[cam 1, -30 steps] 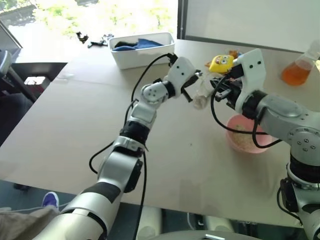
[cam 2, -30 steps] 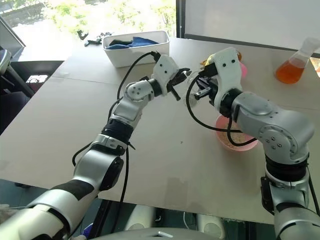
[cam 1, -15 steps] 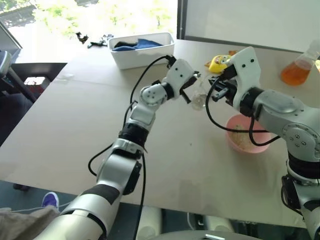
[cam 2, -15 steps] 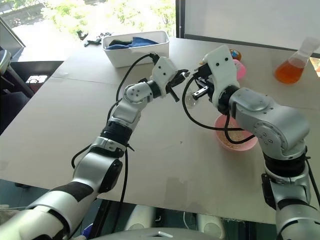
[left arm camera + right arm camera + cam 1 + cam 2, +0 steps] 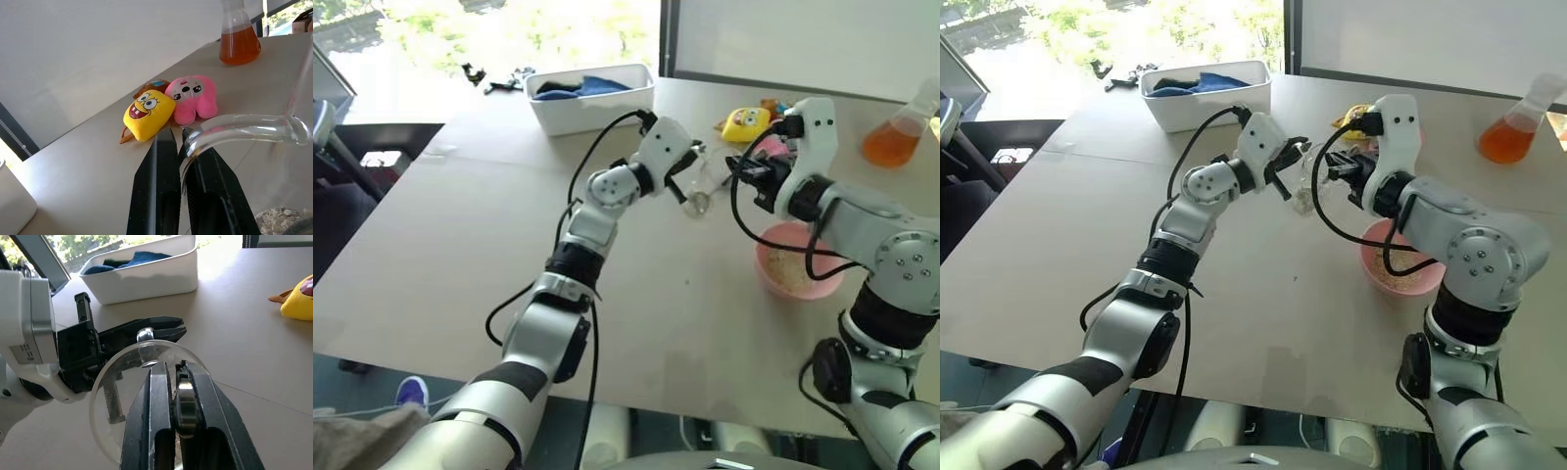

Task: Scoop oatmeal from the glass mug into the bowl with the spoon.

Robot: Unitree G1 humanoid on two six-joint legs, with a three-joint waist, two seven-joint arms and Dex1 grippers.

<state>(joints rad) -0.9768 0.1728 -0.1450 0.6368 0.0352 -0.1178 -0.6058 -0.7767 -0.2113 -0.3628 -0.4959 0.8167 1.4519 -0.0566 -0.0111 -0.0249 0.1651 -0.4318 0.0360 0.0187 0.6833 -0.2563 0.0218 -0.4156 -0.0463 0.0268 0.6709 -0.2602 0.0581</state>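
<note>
Right wrist view: right tool clamps spoon at glass mug rim; left tool pinches its handle, holding it up clear of desk for scooping toward bowl.

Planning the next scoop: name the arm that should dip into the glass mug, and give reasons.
Right. The right gripper is shut on the spoon and faces the mouth of the glass mug. The left gripper is shut on the mug's handle, holding it tilted with oatmeal inside.
</note>
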